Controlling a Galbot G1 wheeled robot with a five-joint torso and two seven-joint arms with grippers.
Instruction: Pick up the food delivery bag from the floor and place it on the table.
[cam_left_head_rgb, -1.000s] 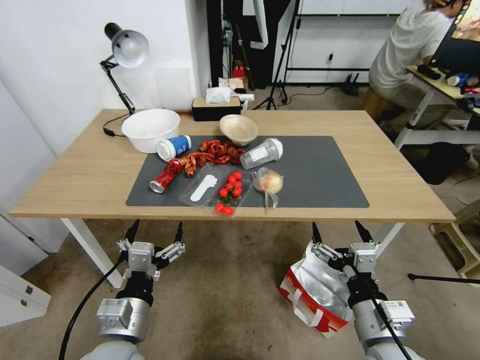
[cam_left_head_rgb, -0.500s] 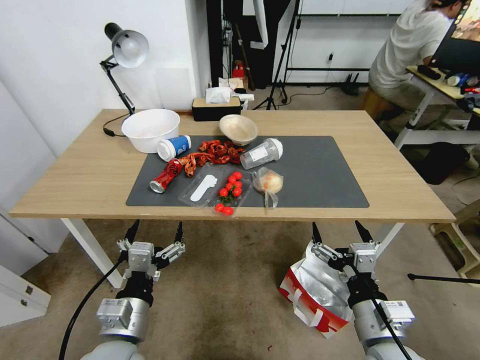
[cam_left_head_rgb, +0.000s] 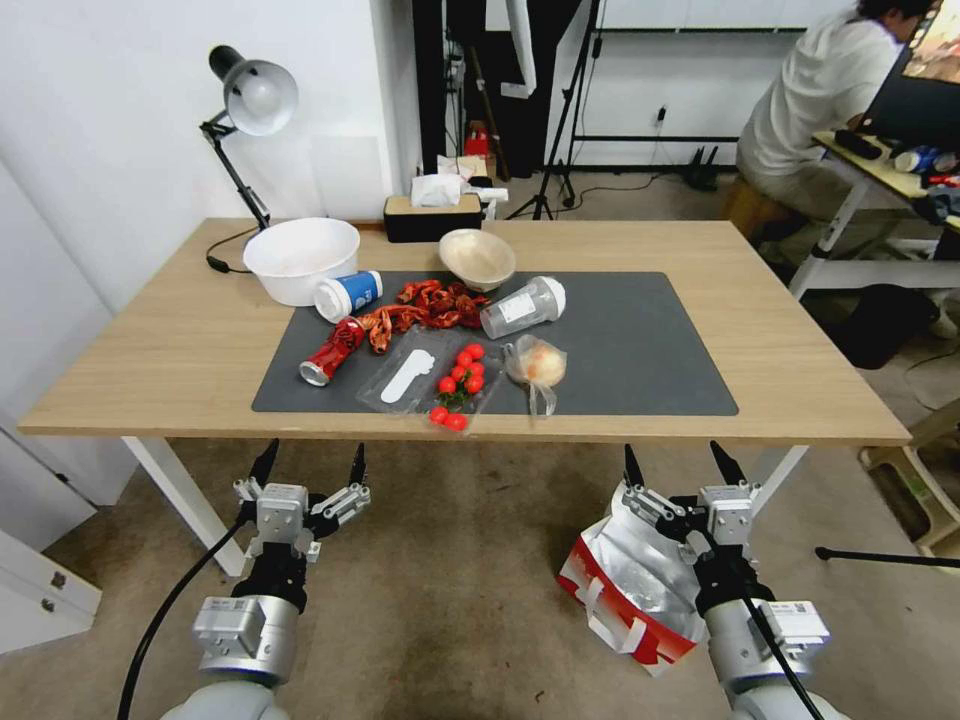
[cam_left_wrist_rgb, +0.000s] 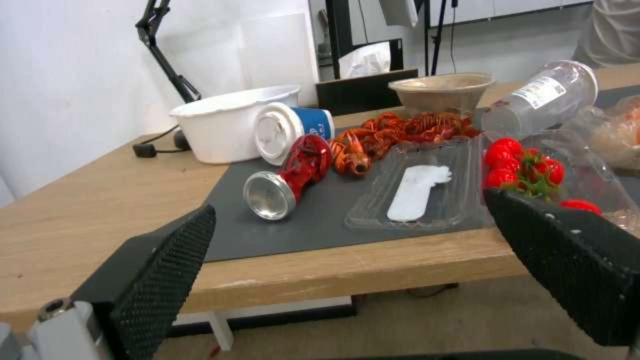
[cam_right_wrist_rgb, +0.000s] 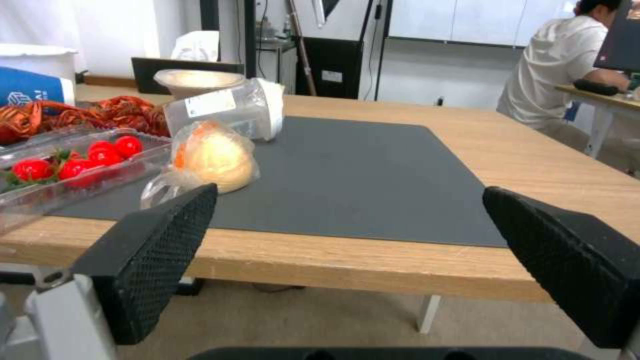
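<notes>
The food delivery bag (cam_left_head_rgb: 632, 590), white with a red side panel and silver foil lining, lies on the floor (cam_left_head_rgb: 450, 590) at the lower right, below the table's front edge. My right gripper (cam_left_head_rgb: 680, 462) hovers open just above the bag's far side, its arm covering part of the bag. Left of it, my left gripper (cam_left_head_rgb: 311, 461) hangs open over bare floor, holding nothing. The light-wood table (cam_left_head_rgb: 180, 350) with a dark grey mat (cam_left_head_rgb: 640, 350) stands ahead. Both wrist views look across the table edge between spread fingers (cam_left_wrist_rgb: 167, 270) (cam_right_wrist_rgb: 160, 250).
On the mat lie a crushed red can (cam_left_head_rgb: 333, 350), crayfish (cam_left_head_rgb: 425, 305), a tomato tray (cam_left_head_rgb: 455, 380), a knotted clear bag (cam_left_head_rgb: 537, 365) and cups. A white bowl (cam_left_head_rgb: 300, 258), lamp (cam_left_head_rgb: 250, 100) and tissue box (cam_left_head_rgb: 432, 215) stand behind. White table legs (cam_left_head_rgb: 185, 500) flank the floor space. The mat's right end is bare.
</notes>
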